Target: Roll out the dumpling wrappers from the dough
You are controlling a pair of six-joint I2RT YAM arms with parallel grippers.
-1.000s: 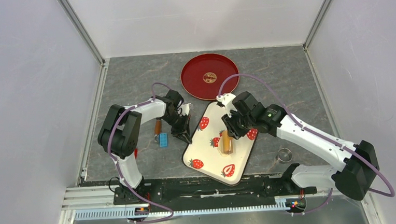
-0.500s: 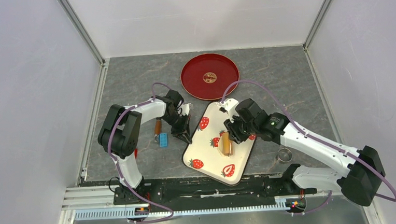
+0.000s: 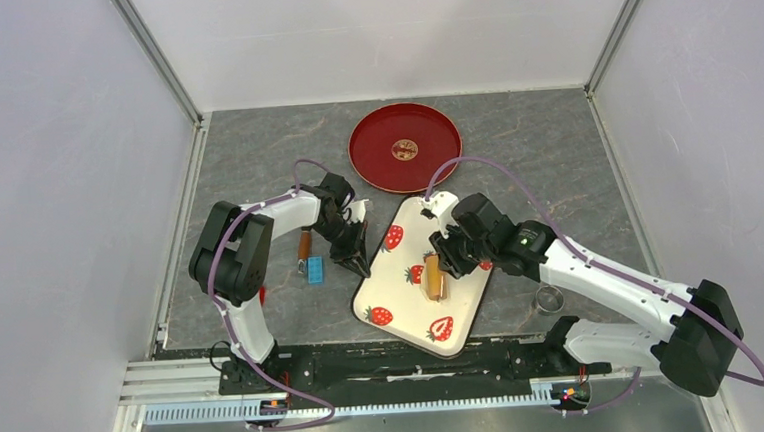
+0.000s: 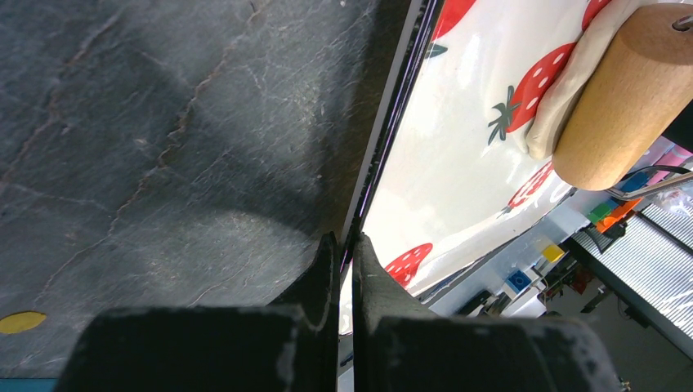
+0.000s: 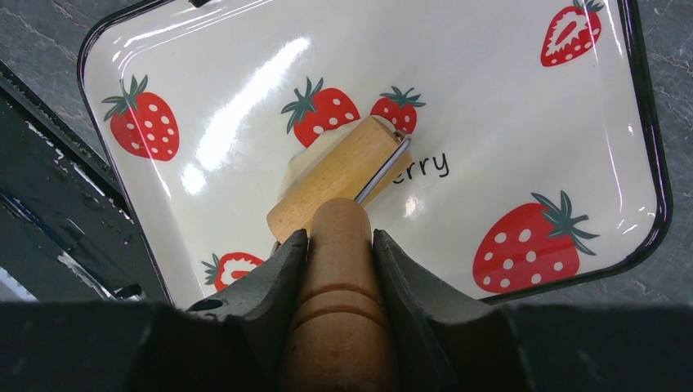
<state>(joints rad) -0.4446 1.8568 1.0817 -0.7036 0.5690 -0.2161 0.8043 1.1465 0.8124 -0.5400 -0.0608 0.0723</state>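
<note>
Blue block [image 3: 315,269]: lies on the grey table left of the tray, beside a brown-handled tool [image 3: 304,246] too small to identify.
Left gripper [image 4: 347,241]: fingers pressed almost together, pinching the tray's black left rim.
Strawberry tray [image 3: 402,275]: cream with a black edge and red strawberry print, set at a slant between the arms.
Red plate [image 3: 404,148]: beyond the tray; its gold centre emblem is too small to read.
Writing: black letters "erry" on the tray; the roller hides the start of the word.
Dough [image 4: 564,98]: pale cream lump mid-tray, touching the roller barrel along one side and mostly hidden beneath it.
Roller [image 5: 335,180]: tan wooden barrel lying on the dough.
Right gripper [image 5: 339,237]: fingers partly spread, clamped on the roller's wooden handle.
Metal ring [image 3: 550,299]: on the table right of the tray, apart from it.
</note>
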